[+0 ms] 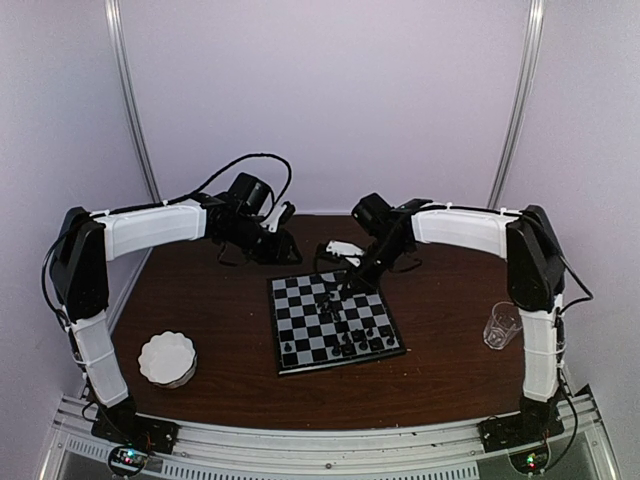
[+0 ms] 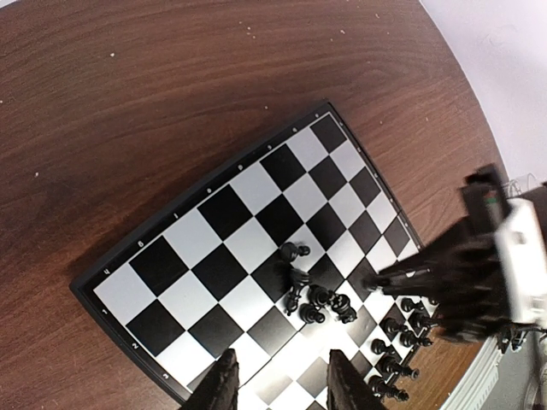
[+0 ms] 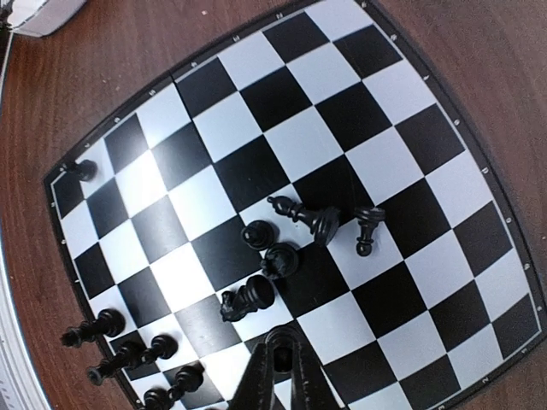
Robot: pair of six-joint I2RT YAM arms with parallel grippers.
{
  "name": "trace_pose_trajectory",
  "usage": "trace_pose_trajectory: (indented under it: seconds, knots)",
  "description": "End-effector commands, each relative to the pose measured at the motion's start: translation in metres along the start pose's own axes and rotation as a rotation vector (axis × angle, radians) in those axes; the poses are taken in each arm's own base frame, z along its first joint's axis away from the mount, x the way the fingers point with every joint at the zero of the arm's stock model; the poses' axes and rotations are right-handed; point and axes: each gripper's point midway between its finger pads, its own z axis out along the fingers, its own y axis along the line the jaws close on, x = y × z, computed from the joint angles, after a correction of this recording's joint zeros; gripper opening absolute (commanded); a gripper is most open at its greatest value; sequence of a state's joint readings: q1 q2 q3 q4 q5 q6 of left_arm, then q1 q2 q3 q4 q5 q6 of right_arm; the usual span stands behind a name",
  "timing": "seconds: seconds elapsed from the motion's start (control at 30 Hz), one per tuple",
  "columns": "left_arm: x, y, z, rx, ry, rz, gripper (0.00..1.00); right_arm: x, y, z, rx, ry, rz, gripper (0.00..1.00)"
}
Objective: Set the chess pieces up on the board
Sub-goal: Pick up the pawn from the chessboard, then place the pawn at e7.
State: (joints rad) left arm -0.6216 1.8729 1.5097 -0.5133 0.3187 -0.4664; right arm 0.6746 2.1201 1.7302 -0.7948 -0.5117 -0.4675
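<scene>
Near the middle of the dark wooden counter [image 1: 220, 300] lies the board [image 1: 295, 312], turned a little askew, and every one of the chess pieces [image 3: 280, 259] in view is on it. Seen from the right wrist, about five of them huddle loosely at the board's centre, with one toppled on its side at roughly 1 o'clock of the huddle. A further row runs along the rim at 8 o'clock, and a lone piece [image 3: 83, 169] sits in the corner at 10 o'clock. The right hand [image 3: 284, 346] hangs low over the board at 6 o'clock of the huddle with its two fingers nearly closed. They seem to close on a dark chess piece, though the tips are too dark to be sure. The left hand [image 2: 284, 359] hovers by the board's far-left corner, at about 11 o'clock of the board in the top view, with its fingers apart and nothing between them. On the counter a round white scalloped dish [image 1: 142, 360] sits well apart from the board at 8 o'clock, and a clear glass [image 1: 501, 325] stands at 3 o'clock.
</scene>
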Motion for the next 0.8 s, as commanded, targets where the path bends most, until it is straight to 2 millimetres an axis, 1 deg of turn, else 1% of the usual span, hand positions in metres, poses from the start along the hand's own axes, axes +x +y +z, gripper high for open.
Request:
trace_pose_trajectory:
  seconds: [0.0,0.17,0.27,0.4,0.53,0.77]
  knots:
    - [-0.013,-0.005,-0.006,0.023,-0.045,0.011,0.36,-0.018,0.016,-0.029,0.009,-0.092,-0.059,0.05]
    - [-0.013,-0.006,-0.006,0.027,-0.044,0.009,0.36,-0.011,0.046,-0.021,-0.059,-0.093,-0.102,0.05]
    - [-0.014,-0.007,-0.008,0.029,-0.049,0.009,0.36,-0.009,0.067,-0.011,-0.091,-0.073,-0.155,0.05]
    - [-0.016,-0.009,-0.011,0.032,-0.058,0.012,0.36,-0.007,0.091,0.003,-0.113,-0.048,-0.217,0.05]
    - [-0.016,-0.010,-0.012,0.033,-0.058,0.011,0.36,-0.002,0.100,0.015,-0.110,-0.014,-0.251,0.05]
    - [-0.016,-0.009,-0.011,0.031,-0.059,0.012,0.36,0.006,0.095,0.026,-0.092,0.025,-0.248,0.05]
